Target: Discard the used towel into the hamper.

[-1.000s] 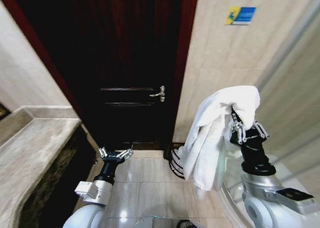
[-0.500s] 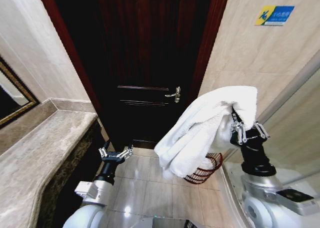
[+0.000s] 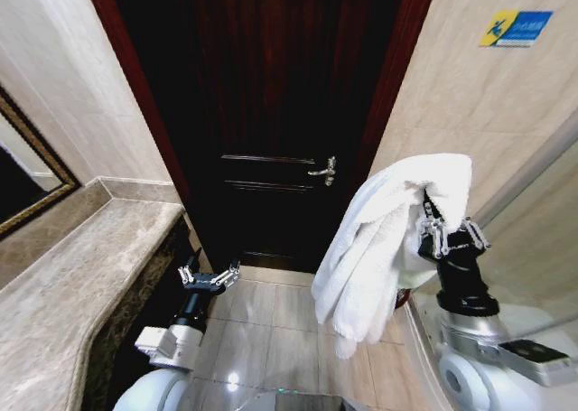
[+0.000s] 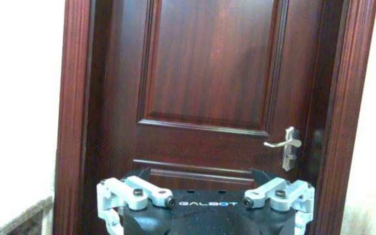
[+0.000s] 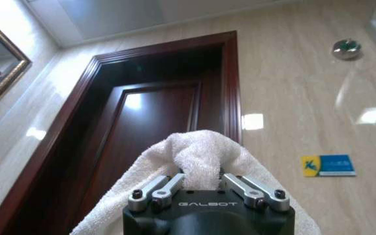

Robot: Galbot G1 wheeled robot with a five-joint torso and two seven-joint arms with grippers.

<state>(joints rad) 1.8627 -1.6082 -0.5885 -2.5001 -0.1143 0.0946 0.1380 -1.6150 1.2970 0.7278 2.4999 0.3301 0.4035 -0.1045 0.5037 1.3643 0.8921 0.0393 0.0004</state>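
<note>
Your towel (image 3: 384, 248), white, hangs raised at the right of the head view, draping down in folds over the floor tiles (image 3: 262, 325). Your right gripper (image 3: 444, 223) has its fingers (image 5: 168, 185) closed on a bunched fold at the towel's top. A sliver of the dark-red hamper (image 3: 402, 296) shows just beside the towel's lower edge, mostly hidden. Your left gripper (image 3: 209, 276) sits low at the left, jaws spread wide, holding nothing, facing the dark wooden door (image 3: 271, 113) and its handle (image 3: 323, 170). A stone counter (image 3: 81, 284) runs along your left.

Fluffy terry-cloth towel (image 3: 379, 248); glossy dark wooden door (image 3: 271, 113).
</note>
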